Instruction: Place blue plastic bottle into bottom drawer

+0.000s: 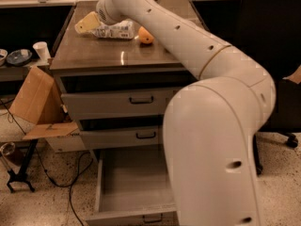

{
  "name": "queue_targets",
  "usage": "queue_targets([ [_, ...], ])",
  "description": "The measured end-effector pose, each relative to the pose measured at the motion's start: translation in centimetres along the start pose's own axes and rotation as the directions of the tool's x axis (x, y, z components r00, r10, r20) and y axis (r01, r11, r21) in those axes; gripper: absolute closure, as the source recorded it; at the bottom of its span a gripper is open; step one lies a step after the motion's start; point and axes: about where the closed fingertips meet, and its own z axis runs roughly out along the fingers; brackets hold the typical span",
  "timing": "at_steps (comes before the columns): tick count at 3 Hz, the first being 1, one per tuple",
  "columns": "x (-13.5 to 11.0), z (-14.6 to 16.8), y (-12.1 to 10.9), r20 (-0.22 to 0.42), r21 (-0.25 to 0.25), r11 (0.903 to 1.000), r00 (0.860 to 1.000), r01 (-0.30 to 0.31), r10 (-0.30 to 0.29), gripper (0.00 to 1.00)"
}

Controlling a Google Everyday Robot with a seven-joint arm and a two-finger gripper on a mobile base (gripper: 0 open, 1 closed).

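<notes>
The blue plastic bottle (115, 30) lies on its side at the back of the cabinet top, with its white label facing me. The bottom drawer (133, 180) is pulled open with nothing in it; my arm hides its right part. My gripper (101, 14) is at the end of the arm, just above the left end of the bottle. The wrist hides most of it.
An orange (146, 36) sits right of the bottle and my gripper's yellow finger (86, 23) left of it. The two upper drawers (120, 102) are slightly open. A cardboard box (34, 98) leans left of the cabinet. A black chair (275, 55) stands on the right.
</notes>
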Motion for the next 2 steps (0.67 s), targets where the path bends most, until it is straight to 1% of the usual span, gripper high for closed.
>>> queue_targets([
  [1,1.7,3.1,-1.8,-0.034,0.038,0.999,0.999,-0.025,0.027,0.0],
  [2,2.4,4.4,-3.2,-0.047,0.07,0.997,0.998,-0.031,0.034,0.0],
])
